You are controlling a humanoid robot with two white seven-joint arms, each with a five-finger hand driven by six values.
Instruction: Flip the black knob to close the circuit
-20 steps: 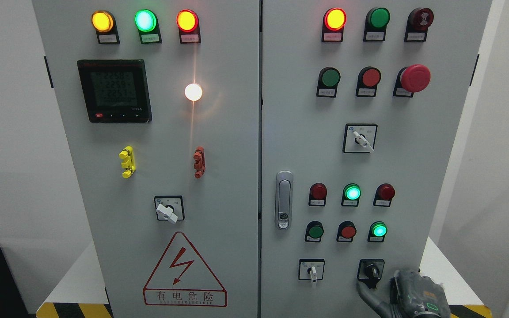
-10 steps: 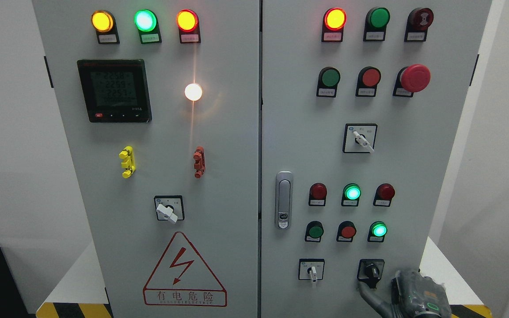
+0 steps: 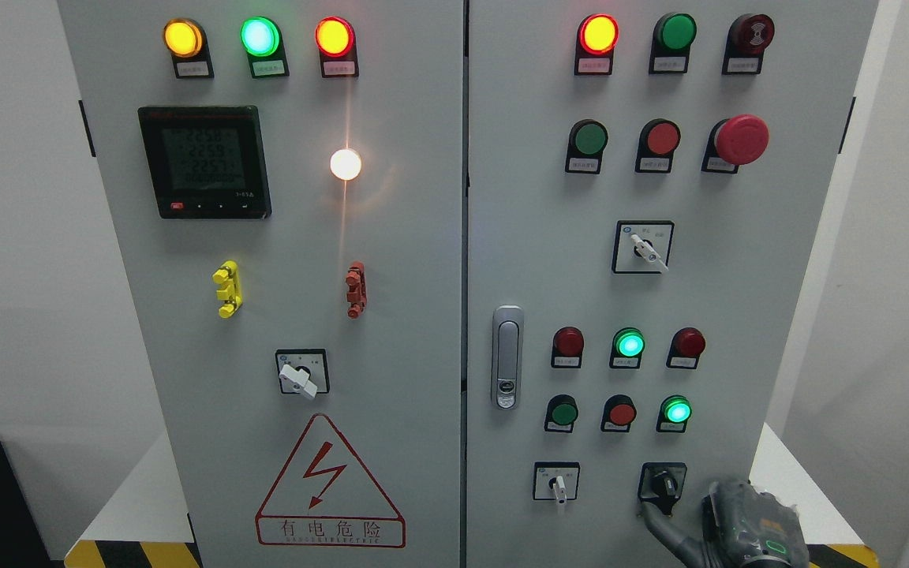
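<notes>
- Black knob [image 3: 663, 483] sits in its black square plate low on the cabinet's right door, just up and left of the right hand [image 3: 727, 530]; its handle is tilted, upper end leaning left.
- Right hand comes in at the bottom right corner. One grey finger [image 3: 660, 527] reaches up-left, its tip at the lower left edge of the knob plate, touching or nearly so (cannot tell which). Whether the other fingers are spread or curled cannot be told; nothing is visibly grasped.
- Left of the hand: a white-handled selector switch [image 3: 557, 483], handle pointing down, well apart from the finger.
- Above the hand: a row of three buttons, the right one, a lit green button [image 3: 676, 411], closest over the knob.
- Farther up-left: door latch [image 3: 507, 357] by the seam between the doors.
- Right of the hand: the cabinet edge [image 3: 762, 426] runs close by, then white platform and bare wall.
- Below: yellow-black hazard stripe [image 3: 849, 554] along the platform front, close beside the wrist.
- Grey cabinet face [image 3: 407, 315] fills the view; a red-bordered warning triangle [image 3: 330, 483] is far left.
</notes>
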